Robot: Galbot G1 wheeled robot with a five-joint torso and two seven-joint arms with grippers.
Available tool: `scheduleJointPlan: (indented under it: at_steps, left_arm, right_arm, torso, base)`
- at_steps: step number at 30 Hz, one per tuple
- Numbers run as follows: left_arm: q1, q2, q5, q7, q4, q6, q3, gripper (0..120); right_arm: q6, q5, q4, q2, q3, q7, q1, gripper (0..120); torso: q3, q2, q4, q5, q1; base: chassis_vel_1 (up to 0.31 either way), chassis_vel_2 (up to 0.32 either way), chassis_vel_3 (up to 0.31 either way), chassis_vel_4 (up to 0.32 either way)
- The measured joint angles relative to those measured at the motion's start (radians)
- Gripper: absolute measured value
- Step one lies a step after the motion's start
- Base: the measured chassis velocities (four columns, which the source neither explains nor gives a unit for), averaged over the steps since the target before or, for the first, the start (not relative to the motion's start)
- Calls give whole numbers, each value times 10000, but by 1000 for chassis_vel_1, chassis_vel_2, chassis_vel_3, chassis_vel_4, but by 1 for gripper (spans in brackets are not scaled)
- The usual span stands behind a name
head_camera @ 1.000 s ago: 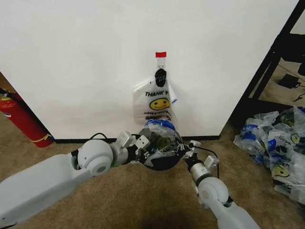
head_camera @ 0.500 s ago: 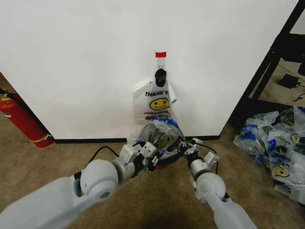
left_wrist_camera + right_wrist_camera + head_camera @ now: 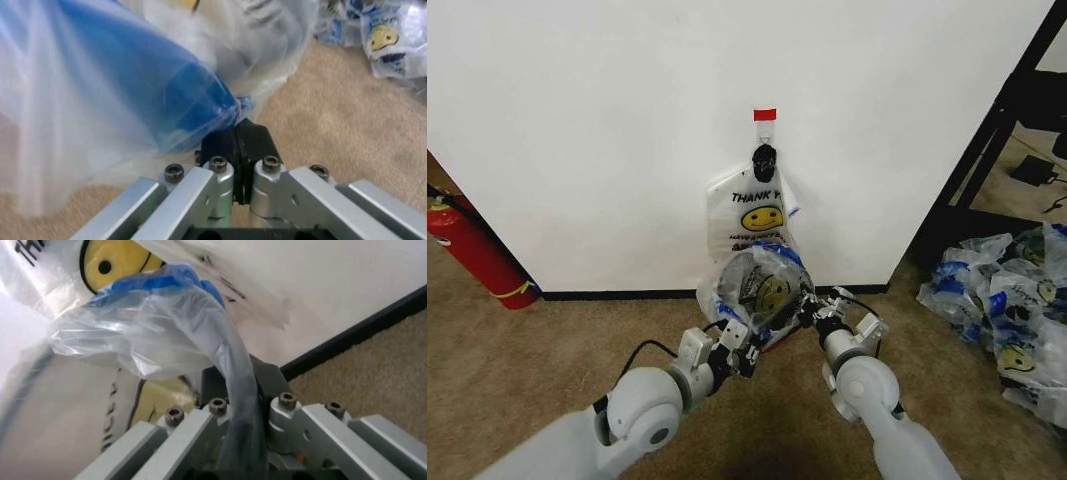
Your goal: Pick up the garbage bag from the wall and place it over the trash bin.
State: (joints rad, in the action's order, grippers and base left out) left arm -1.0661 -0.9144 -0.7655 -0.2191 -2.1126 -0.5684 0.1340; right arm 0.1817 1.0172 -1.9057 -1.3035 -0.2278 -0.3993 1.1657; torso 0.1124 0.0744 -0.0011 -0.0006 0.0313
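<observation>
The bag [image 3: 762, 290] is held stretched between the left end effector [image 3: 739, 352] and right end effector [image 3: 819, 312], each clenched on a blue handle, over the bin [image 3: 769, 345]. The thin film could be torn, or a handle slipped, if pulled wider.

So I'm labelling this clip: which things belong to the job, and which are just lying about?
Job: garbage bag, held by left gripper and right gripper; trash bin; wall; hook.

Lying about: fire extinguisher; spare bags; black rack.
</observation>
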Motion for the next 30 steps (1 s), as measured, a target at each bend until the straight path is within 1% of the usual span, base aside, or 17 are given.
scheduleJointPlan:
  at_steps: [2,3,5,8,12,14,16,20,23,25,27,28,29,30]
  left_arm:
    - [-152,-63,101,38,40,37,-31,0]
    - [-456,-131,348,133,64,126,-69,0]
    - [-756,-186,593,213,21,218,-93,0]
    - [-902,-295,731,220,-9,273,-69,0]
    - [-722,-621,838,207,184,354,220,0]
    - [-675,-678,840,202,240,366,253,0]
    - [-428,-978,763,162,594,451,368,0]
    - [-69,-1336,546,122,1168,603,365,0]
    - [9,-1298,448,76,1242,611,293,0]
    - [11,-1070,455,55,1179,563,253,0]
    - [-131,-833,638,50,1004,505,215,0]
    - [-196,-783,692,50,948,485,206,1]
    - [-416,-672,797,51,785,416,192,7]
    - [-416,-672,797,51,785,416,192,7]
  right_arm:
    - [12,16,1,-16,-3,-29,-4,1]
    - [46,39,5,-41,-9,-113,-35,1]
    - [63,87,36,-87,-8,-196,-116,1]
    - [95,176,41,-137,-8,-300,-191,1]
    - [146,346,-63,-229,-6,-450,-176,1]
    - [155,372,-83,-240,-8,-465,-160,1]
    - [215,491,-183,-240,-21,-501,-44,1]
    - [327,496,-279,-12,-65,-454,211,1]
    - [337,440,-279,143,-77,-341,336,1]
    - [322,424,-268,240,-132,-279,404,1]
    - [292,419,-218,252,-162,-269,393,1]
    - [287,415,-196,248,-164,-269,376,1]
    - [266,398,-139,236,-166,-269,311,1]
    - [266,398,-139,236,-166,-269,311,1]
  torso:
    - [0,0,1,-7,0]
    - [0,0,-5,-11,0]
    - [0,0,-4,0,0]
    - [0,0,-1,-6,0]
    - [0,0,-4,-5,1]
    - [0,0,-5,-6,1]
    - [1,0,-4,-5,1]
    - [1,0,-7,-8,1]
    - [1,0,-7,-4,1]
    - [1,0,-6,-9,1]
    - [1,0,-3,-2,1]
    - [1,0,-3,-3,1]
    - [1,0,-4,-8,1]
    - [1,0,-4,-8,1]
  base:
    - [0,0,0,0]
    - [0,0,0,0]
    - [0,0,0,0]
    - [0,0,0,0]
    - [0,0,0,0]
    - [0,0,0,0]
    - [0,0,0,0]
    - [0,0,0,0]
    - [0,0,0,0]
    - [0,0,0,0]
    - [0,0,0,0]
    - [0,0,0,0]
    - [0,0,0,0]
    - [0,0,0,0]
